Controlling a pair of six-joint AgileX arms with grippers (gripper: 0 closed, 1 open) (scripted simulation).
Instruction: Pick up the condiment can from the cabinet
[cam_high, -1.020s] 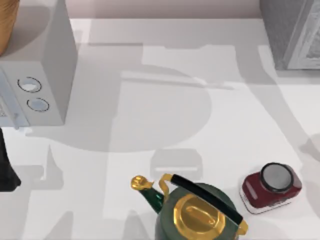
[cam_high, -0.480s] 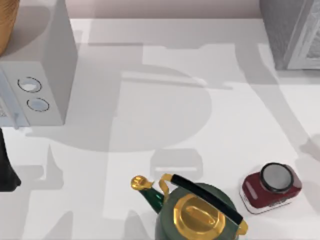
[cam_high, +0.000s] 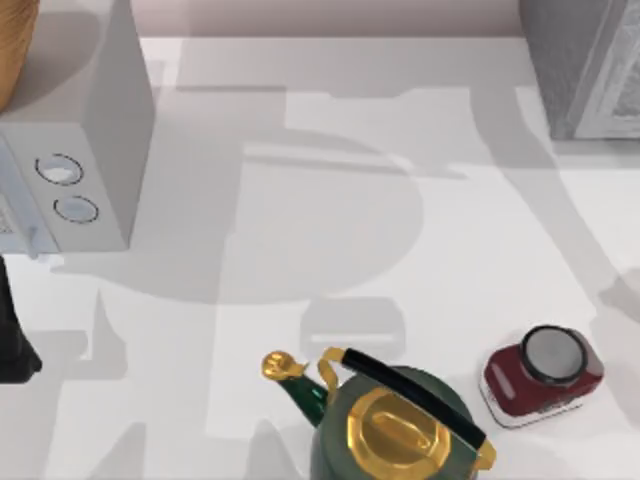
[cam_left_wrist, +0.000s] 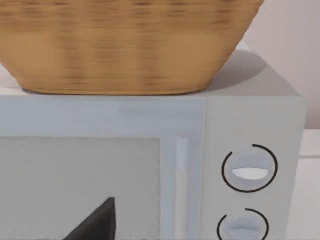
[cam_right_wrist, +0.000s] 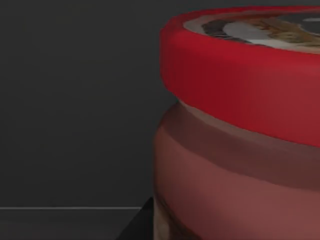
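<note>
Overhead, neither claw is appearing on the table; a dark part of the left arm is sitting at the left edge, mid-height. A microwave is occupying the upper left of that frame with a woven basket on top of it, the grey cabinet is filling the upper right corner, a green and gold kettle is standing at the bottom centre, and a squat dark red jar with a grey lid is standing just right of it, apart from the kettle. Next, the left wrist view is facing the microwave door and dials, with the basket across the upper part of the frame; a dark wedge at the bottom left is probably one finger, so whether that claw is open or closed cannot be told. Lastly, the right wrist view is pressing very close to the condiment can, whose red rim is running across the upper right against a dark interior, evidently inside the cabinet. One dark finger tip is showing at the bottom centre beside the can; whether the right claw is gripping it cannot be told. Judged risk: at this range a slightly off-centre closing could be pushing the can over or deeper in, and lifting it out carelessly could be knocking it against the cabinet opening.
</note>
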